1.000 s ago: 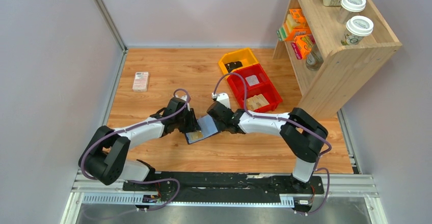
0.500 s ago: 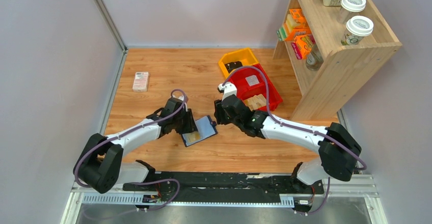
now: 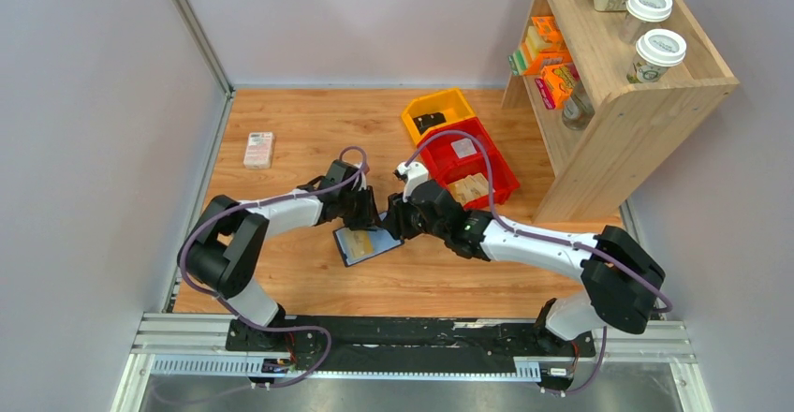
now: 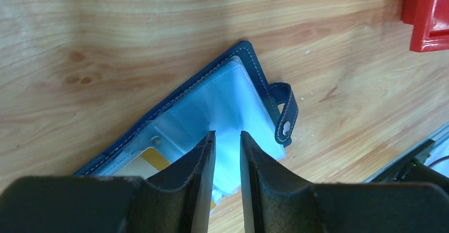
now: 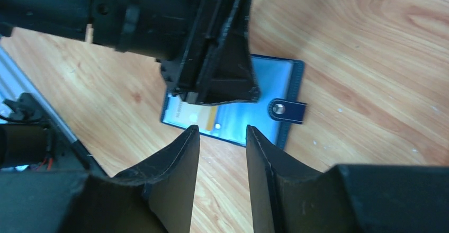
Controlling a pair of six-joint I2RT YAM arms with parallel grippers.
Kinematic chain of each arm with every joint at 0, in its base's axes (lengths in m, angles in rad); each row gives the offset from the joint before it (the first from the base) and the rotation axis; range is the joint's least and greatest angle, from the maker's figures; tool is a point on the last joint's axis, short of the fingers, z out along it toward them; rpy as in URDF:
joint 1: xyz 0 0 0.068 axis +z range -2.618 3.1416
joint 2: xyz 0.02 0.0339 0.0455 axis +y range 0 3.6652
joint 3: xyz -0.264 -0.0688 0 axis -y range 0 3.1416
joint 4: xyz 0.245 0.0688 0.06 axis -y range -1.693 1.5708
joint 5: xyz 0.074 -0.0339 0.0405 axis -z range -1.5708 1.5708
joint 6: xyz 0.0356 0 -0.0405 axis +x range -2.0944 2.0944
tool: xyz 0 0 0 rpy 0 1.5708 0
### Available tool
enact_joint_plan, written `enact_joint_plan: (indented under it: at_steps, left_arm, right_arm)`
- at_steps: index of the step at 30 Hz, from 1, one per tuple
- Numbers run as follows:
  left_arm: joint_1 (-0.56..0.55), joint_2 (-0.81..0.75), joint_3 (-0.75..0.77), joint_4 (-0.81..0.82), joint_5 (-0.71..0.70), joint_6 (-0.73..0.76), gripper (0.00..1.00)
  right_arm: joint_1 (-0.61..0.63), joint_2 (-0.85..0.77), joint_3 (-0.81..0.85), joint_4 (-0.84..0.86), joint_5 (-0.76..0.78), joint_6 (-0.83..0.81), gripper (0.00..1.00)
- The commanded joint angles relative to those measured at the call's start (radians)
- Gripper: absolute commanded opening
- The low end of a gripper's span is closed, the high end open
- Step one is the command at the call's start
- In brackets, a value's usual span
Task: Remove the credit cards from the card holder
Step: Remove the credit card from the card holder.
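Navy-blue card holder (image 3: pixel 359 245) open flat on wood table (image 3: pixel 309 122), centre of top view, snap tab (image 5: pixel 286 110) sticking out toward the right of the right-wrist frame. Credit cards (image 4: pixel 144 164) not yet out: one face with a yellow-orange band visible under the pale blue-grey pocket, lower left of left-wrist frame; number of others impossible to tell. Left gripper (image 4: pixel 226 135) low over the pocket, jaws nearly together with a thin slit between them, pale plastic showing through the slit, nothing seen gripped. Right gripper (image 5: pixel 222 132) just short of the holder's near edge, jaws spread, nothing between them. Likely trouble from here: (1) catching only the slippery pocket film rather than a card edge, then lifting or folding the whole holder; (2) sliding the light holder across smooth wood, with no firm pin from the other arm; (3) collision of the two grippers, crowded tip to tip over one small target; (4) snagging the tab and flipping the cover shut over the cards; (5) bending a thin card through a pull at an angle to the pocket mouth. Red bin (image 3: pixel 468 164) close by, up and right of the holder in top view, a further obstacle for any wide right-arm swing.
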Motion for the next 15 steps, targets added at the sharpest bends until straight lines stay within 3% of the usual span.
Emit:
enact_joint_plan:
  at_steps: [1,15]
  left_arm:
    - [-0.005,0.032,0.036,-0.023,0.017,0.03,0.32]
    - [0.062,-0.385,0.001,-0.225,-0.219,0.074,0.36]
  right_arm:
    - [-0.01,0.014,-0.013,0.093,-0.097,0.037,0.4]
    - [-0.043,0.172,0.072,0.099,-0.252,0.077,0.39]
